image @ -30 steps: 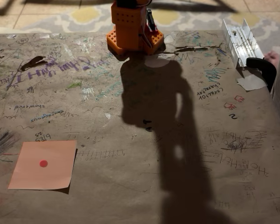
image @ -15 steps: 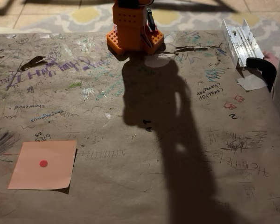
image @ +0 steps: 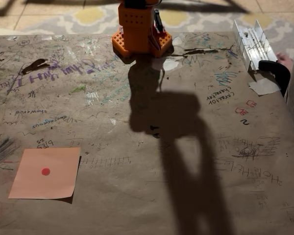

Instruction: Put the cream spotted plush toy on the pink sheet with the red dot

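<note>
In the fixed view: orange arm base (image: 138,28) at the top edge of a scribbled brown table (image: 196,196), casting a long dark shadow (image: 176,147) down the middle. Pink sheet with the red dot (image: 45,172) flat at lower left, bare on top. White paper scrap (image: 263,86) near the right edge, beside a clear plastic holder (image: 252,41).

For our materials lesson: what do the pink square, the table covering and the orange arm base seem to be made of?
The pink sheet: thin matte paper, one corner lifting and casting a shadow. The table covering: probably brown kraft paper, dull and covered in scribbles. The orange base: likely moulded or printed plastic, with a regular hole grid.
</note>
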Action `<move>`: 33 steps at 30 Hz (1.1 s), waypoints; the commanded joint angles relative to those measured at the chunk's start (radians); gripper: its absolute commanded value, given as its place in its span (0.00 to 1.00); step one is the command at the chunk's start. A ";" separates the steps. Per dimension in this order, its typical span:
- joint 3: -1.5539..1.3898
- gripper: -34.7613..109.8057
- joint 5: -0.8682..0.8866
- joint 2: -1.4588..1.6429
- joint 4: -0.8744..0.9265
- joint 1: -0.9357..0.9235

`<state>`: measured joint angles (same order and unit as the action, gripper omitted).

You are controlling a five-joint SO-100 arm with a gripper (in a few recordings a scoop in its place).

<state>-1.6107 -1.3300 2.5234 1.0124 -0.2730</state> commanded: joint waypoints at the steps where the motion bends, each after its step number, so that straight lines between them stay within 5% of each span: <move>1: 0.055 0.36 -0.009 -0.281 0.002 -0.055; 5: -0.218 0.39 -0.066 -0.376 -0.175 -0.106; 11: -0.782 0.41 -0.166 -0.147 -0.678 -0.135; 23: -1.065 0.32 0.166 0.365 -0.555 -0.026; 25: -1.193 0.24 0.275 0.446 -0.594 0.018; 31: -1.580 0.24 0.684 0.703 -0.667 0.098; 33: -1.580 0.24 0.831 0.781 -0.492 0.107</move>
<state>-3.0772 -0.7486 3.1937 0.3789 -0.1795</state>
